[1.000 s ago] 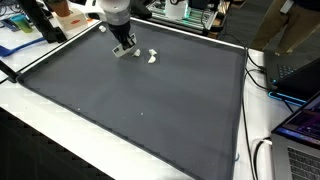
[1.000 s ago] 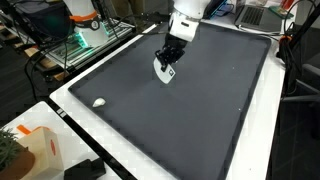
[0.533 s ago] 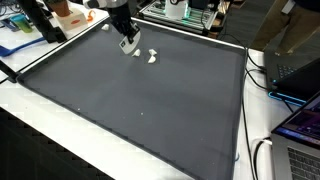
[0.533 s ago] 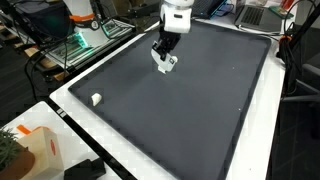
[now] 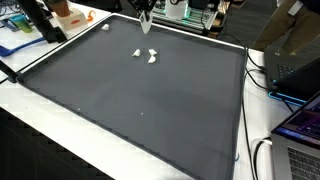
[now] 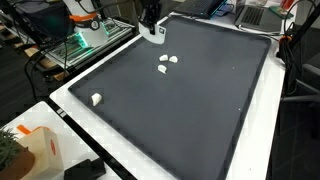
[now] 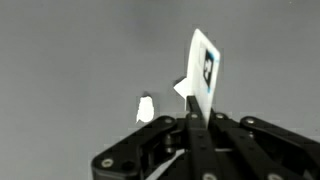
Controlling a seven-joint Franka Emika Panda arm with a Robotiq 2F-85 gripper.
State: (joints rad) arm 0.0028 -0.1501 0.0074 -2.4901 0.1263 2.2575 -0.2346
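Nearest, wrist view: black gripper (image 7: 190,123) fills the bottom edge, its jaws pinched together on a thin, stiff white card (image 7: 204,70) that bears a dark printed mark. The card stands upright and almost edge-on, right of centre. Behind it is a smooth, matte grey mat (image 7: 70,60). Two small rounded white lumps lie on the mat, one (image 7: 146,109) left of the card, the other (image 7: 181,88) partly hidden by the card's edge.

In an exterior view the mat is a large dark rectangle with a pale border (image 6: 75,118). A lone white lump (image 6: 97,99) sits near the mat's lower-left edge. Further back, mid-frame, three lumps lie just beside each other, clear of the gripper. Farthest back, at upper centre by the mat's far edge, the gripper hangs with the card showing white at its tip.
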